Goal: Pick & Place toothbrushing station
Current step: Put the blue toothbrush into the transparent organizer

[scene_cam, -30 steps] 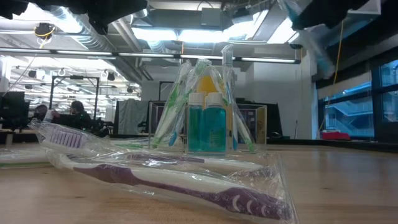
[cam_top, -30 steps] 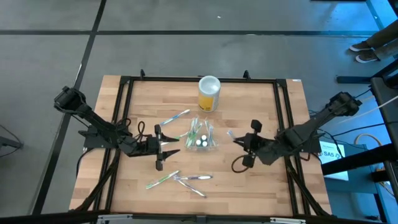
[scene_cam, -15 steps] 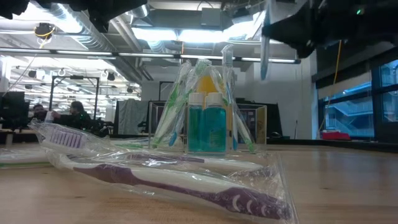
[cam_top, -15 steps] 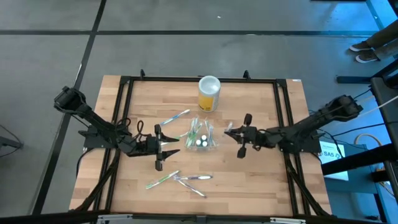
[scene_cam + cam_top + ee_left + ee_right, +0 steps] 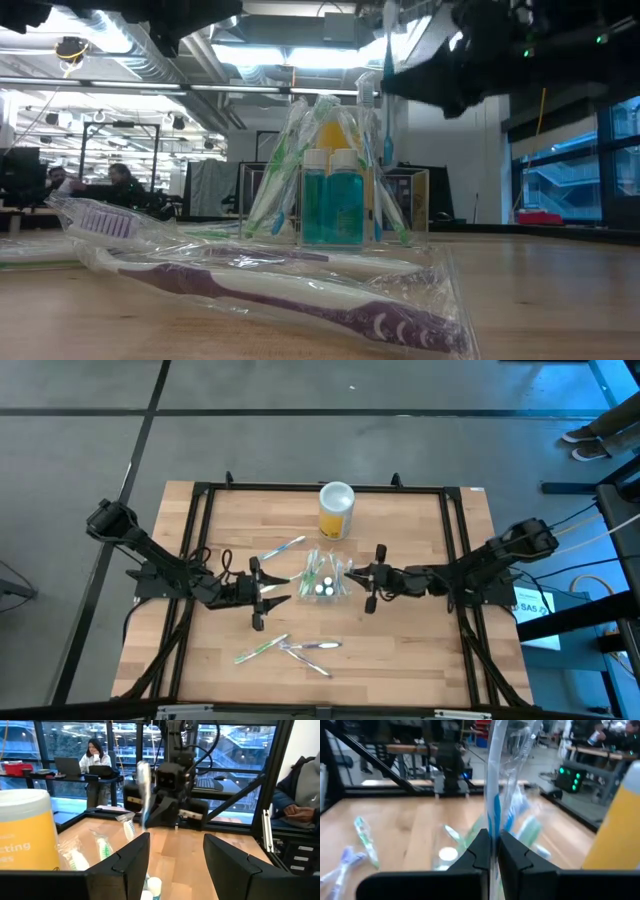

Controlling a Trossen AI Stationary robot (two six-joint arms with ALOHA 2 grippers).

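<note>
Beside right gripper [image 5: 366, 575] | toothbrushing station [image 5: 322, 576] | wrapped toothbrush [image 5: 495, 785] pinched

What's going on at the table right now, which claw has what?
Right gripper shut on a wrapped toothbrush, beside the clear station. Left gripper open, empty, on the station's other side. Yellow canister behind, not in the way.

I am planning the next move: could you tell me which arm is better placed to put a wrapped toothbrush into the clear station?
The right. Its gripper is shut on a wrapped toothbrush beside the station; the left gripper waits open and empty.
</note>
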